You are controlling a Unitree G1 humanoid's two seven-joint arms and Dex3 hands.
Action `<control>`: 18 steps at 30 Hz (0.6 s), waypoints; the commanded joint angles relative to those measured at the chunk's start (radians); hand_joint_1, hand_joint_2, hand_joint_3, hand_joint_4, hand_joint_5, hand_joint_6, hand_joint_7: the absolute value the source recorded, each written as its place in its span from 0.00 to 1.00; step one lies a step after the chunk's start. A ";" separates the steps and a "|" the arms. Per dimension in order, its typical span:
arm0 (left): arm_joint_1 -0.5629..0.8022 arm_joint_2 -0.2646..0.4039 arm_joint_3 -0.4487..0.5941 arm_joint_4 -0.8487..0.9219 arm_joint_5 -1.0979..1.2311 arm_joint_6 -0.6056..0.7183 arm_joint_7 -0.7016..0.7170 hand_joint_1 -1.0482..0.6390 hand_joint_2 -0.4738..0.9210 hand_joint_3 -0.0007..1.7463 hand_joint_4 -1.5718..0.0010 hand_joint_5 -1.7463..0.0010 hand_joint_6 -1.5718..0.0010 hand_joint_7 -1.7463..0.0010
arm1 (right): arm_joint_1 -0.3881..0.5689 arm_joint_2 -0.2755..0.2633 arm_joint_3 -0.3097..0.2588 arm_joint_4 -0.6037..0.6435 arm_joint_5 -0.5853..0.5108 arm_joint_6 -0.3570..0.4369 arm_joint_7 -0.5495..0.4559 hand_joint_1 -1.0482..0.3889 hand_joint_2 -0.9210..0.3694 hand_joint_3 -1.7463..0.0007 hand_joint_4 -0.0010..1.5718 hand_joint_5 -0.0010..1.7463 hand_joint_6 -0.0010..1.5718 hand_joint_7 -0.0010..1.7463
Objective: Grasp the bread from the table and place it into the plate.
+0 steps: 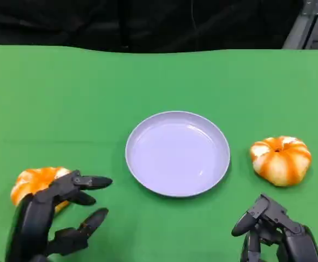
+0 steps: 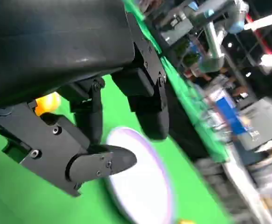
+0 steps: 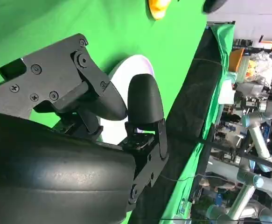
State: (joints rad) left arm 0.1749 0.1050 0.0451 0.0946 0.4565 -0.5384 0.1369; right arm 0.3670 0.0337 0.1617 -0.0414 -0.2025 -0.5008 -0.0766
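Note:
Two orange-and-white pumpkin-shaped breads lie on the green table. One bread (image 1: 280, 159) sits to the right of the lavender plate (image 1: 178, 155), which holds nothing. The other bread (image 1: 34, 182) lies at the left, partly hidden behind my left hand (image 1: 58, 218). That hand hovers just in front of it with fingers spread and holds nothing. In the left wrist view a bit of this bread (image 2: 47, 103) shows between the fingers (image 2: 101, 163), with the plate (image 2: 142, 184) beyond. My right hand (image 1: 273, 229) is low at the front right, short of the right bread and holding nothing.
The green cloth (image 1: 66, 98) covers the table up to a dark back edge (image 1: 148, 33). The right wrist view shows the plate (image 3: 129, 74) past the fingers (image 3: 142, 100) and the left bread (image 3: 158, 6) far off. Lab equipment stands beyond the table.

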 commanded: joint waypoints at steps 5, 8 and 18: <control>-0.002 0.128 -0.020 -0.170 0.322 0.276 0.019 0.31 1.00 0.05 0.88 0.56 0.67 1.00 | 0.012 0.003 0.004 -0.029 -0.001 0.022 -0.008 0.57 0.19 0.19 0.56 1.00 0.34 1.00; -0.009 0.163 -0.046 -0.217 0.407 0.373 -0.017 0.28 1.00 0.04 0.93 0.59 0.70 1.00 | 0.009 0.002 0.004 -0.025 -0.005 0.018 -0.011 0.58 0.19 0.19 0.56 1.00 0.34 1.00; -0.187 0.240 -0.199 -0.179 0.654 0.719 -0.328 0.28 0.99 0.02 1.00 0.70 0.82 1.00 | 0.002 -0.002 0.003 -0.023 -0.002 0.020 -0.010 0.58 0.19 0.19 0.56 1.00 0.33 1.00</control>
State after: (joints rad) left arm 0.0359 0.3206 -0.1210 -0.1200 1.0799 0.1279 -0.1311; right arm 0.3666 0.0375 0.1673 -0.0584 -0.2065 -0.4832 -0.0817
